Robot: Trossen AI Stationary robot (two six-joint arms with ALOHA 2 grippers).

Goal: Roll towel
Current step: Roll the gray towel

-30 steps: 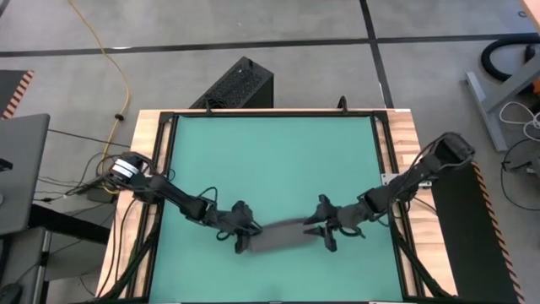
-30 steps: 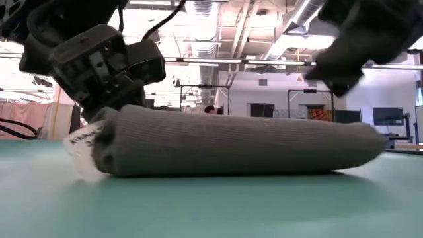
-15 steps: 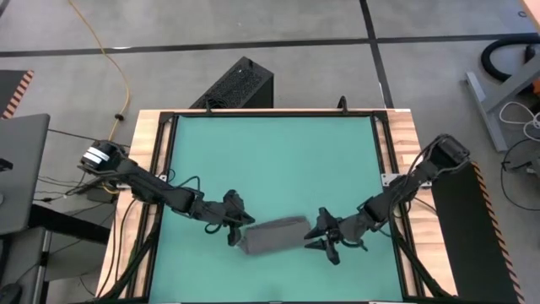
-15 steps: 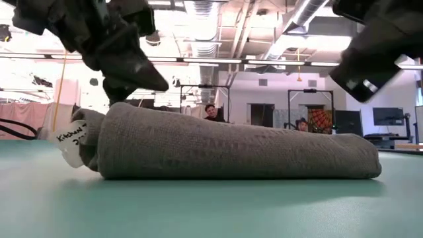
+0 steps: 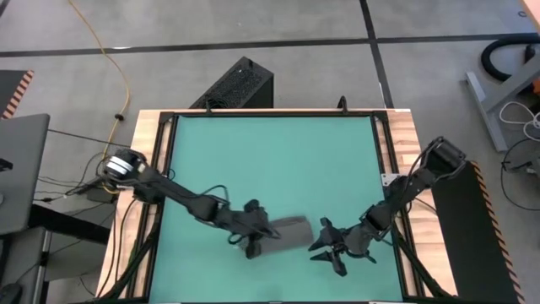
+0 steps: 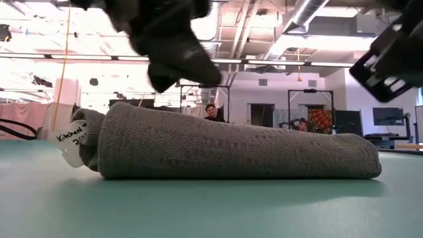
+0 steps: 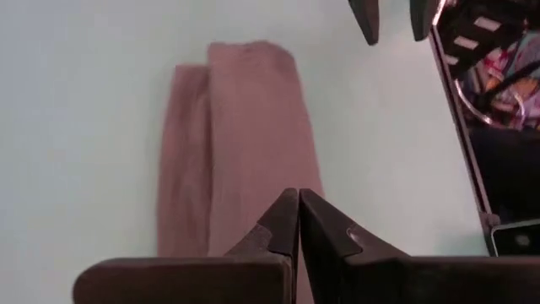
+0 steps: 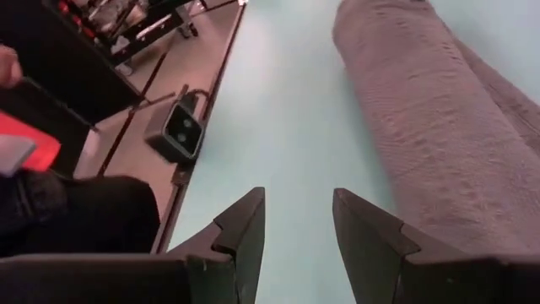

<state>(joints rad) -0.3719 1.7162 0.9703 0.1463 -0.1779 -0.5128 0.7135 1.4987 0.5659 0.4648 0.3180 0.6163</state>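
Note:
The dark grey towel lies rolled up on the green mat near the table's near edge. It is a long roll in the low view, with a white label at its left end. My left gripper is shut and hovers over the roll's left part, pointing along it. In the low view it hangs just above the roll. My right gripper is open and empty beside the roll's right end, on its near side. The towel also shows in the right wrist view.
A small camera sits at the table's near edge, ahead of my right gripper. The wooden table frame borders the mat. A black box stands beyond the far edge. People show in the room behind.
My left gripper has drawn back off the roll's left end, then gone right and now hangs over the roll. My right gripper has gone toward the near edge, away from the roll's right end. The roll has turned slightly on the mat and now lies still.

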